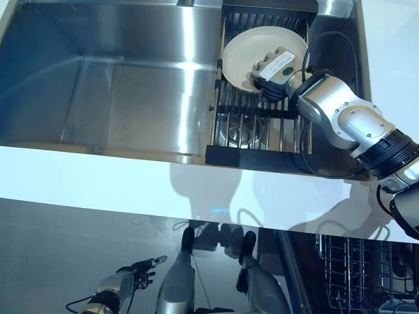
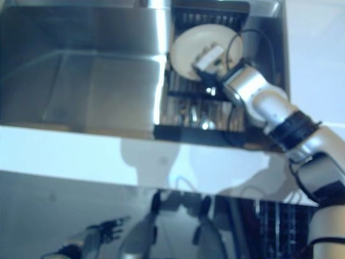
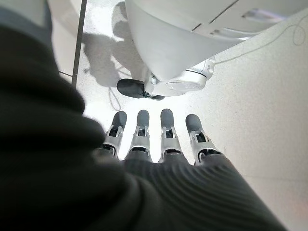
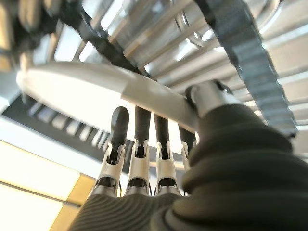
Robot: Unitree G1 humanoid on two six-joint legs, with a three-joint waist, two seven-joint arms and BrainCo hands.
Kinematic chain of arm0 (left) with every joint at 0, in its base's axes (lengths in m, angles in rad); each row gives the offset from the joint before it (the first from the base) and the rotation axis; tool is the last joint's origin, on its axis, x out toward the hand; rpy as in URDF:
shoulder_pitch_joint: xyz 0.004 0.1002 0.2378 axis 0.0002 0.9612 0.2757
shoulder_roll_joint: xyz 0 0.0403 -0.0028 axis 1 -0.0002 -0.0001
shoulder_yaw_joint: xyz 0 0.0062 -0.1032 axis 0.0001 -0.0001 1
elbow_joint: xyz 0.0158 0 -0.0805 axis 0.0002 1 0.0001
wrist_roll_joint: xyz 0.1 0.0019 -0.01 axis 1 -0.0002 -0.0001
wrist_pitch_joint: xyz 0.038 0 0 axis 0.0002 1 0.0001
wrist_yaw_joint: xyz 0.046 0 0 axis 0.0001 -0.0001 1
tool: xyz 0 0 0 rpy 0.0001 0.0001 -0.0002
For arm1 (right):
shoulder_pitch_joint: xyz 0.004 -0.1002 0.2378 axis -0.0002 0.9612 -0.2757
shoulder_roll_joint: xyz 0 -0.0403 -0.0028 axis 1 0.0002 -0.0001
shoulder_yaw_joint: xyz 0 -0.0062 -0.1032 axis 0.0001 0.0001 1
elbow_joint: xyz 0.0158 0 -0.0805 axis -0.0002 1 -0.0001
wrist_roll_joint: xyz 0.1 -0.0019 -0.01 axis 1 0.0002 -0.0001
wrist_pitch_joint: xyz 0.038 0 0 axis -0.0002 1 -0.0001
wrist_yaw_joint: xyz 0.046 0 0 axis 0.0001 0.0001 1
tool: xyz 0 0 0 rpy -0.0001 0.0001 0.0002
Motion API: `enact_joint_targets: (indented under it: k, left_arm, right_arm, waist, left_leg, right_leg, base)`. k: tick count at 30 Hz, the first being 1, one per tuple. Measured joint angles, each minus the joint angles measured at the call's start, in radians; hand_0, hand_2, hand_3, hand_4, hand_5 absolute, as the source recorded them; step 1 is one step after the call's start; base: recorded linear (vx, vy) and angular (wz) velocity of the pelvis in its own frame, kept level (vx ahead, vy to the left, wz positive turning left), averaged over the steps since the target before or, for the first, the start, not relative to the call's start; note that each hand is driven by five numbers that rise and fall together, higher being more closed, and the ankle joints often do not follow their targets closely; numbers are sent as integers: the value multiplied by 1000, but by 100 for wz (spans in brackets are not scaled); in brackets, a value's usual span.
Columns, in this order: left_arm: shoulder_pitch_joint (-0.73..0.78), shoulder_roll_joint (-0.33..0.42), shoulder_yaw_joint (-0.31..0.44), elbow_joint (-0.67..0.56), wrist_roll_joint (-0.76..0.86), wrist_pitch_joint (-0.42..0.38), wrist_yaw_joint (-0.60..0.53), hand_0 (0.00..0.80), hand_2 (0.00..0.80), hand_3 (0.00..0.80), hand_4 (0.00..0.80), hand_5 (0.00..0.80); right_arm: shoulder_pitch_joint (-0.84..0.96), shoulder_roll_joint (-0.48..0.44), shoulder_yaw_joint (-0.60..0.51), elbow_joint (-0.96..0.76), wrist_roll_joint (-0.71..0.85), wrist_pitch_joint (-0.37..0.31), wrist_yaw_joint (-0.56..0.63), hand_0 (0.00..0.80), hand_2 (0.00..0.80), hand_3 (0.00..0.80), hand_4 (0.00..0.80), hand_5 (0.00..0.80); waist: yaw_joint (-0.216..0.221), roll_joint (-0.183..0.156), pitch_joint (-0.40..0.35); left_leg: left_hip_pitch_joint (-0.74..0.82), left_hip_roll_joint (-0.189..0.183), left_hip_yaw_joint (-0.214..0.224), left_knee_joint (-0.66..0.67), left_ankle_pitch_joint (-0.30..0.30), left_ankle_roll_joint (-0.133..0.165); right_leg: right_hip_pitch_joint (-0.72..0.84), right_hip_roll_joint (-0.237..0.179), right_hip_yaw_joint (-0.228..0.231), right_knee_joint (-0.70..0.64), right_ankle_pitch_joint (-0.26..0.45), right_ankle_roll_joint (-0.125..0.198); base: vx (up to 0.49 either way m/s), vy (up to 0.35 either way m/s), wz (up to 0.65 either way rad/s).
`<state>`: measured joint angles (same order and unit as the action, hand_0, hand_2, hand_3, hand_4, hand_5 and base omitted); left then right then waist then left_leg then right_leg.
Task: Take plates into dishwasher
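Note:
A cream plate (image 1: pixel 252 49) leans in the black dish rack (image 1: pixel 252 155) set over the right end of the sink. My right hand (image 1: pixel 272 69) is on the plate's right side. In the right wrist view the plate's rim (image 4: pixel 86 91) lies between my fingers (image 4: pixel 139 130) on one face and my thumb (image 4: pixel 209 98) on the other, so the hand pinches it. My left hand (image 1: pixel 134 275) hangs low by the floor, far from the sink. Its fingers (image 3: pixel 163 139) are straight and hold nothing.
The steel sink basin (image 1: pixel 131 98) lies left of the rack. A white counter edge (image 1: pixel 98 176) runs in front of it. The dishwasher's wire rack (image 1: pixel 353 268) shows below the counter at the lower right. The sink's metal drain shows through the dish rack's lower part.

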<state>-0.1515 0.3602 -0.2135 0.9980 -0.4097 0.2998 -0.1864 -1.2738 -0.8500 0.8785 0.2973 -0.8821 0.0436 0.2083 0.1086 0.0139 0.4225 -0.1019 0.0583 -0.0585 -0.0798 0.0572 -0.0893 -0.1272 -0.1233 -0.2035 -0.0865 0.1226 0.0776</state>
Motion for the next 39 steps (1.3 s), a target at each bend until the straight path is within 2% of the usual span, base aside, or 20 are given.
enact_joint_targets:
  k: [18, 25, 29, 39]
  left_arm:
    - [-6, -1, 1, -1, 3, -3, -5, 0, 0, 0, 0, 0]
    - [-3, -1, 2, -1, 4, -4, -10, 0, 0, 0, 0, 0]
    - [2, 0, 3, -3, 5, -4, -11, 0, 0, 0, 0, 0]
    - [47, 2, 2, 2, 32, -5, -13, 0, 0, 0, 0, 0]
  right_arm:
    - [-2, 3, 30, 36, -65, 0, -43, 800, 800, 800, 800, 800]
    - [-21, -34, 25, 38, 120, 26, -71, 800, 800, 800, 800, 800]
    - [-38, -51, -2, 41, 139, 37, -86, 800, 800, 800, 800, 800]
    - [-41, -101, -2, 59, 134, 35, -97, 800, 800, 800, 800, 800]
  waist:
    - [15, 1, 1]
    - [13, 0, 0]
    - [13, -4, -3]
    - [6, -14, -94]
  left_leg:
    - [-11, -1, 0, 1, 10, 1]
    - [33, -1, -1, -2, 10, 1]
    - [52, -1, -1, -1, 11, 1]
    - [57, -1, -1, -3, 11, 1]
  right_leg:
    - [-3, -2, -8, 0, 3, 0]
    - [41, -3, -8, 0, 2, 0]
    - [61, -3, -8, 0, 3, 0]
    - [64, -2, -7, 0, 2, 1]
  base:
    - [-9, 1, 1]
    - [34, -7, 1]
    - [41, -14, 0]
    - [7, -4, 0]
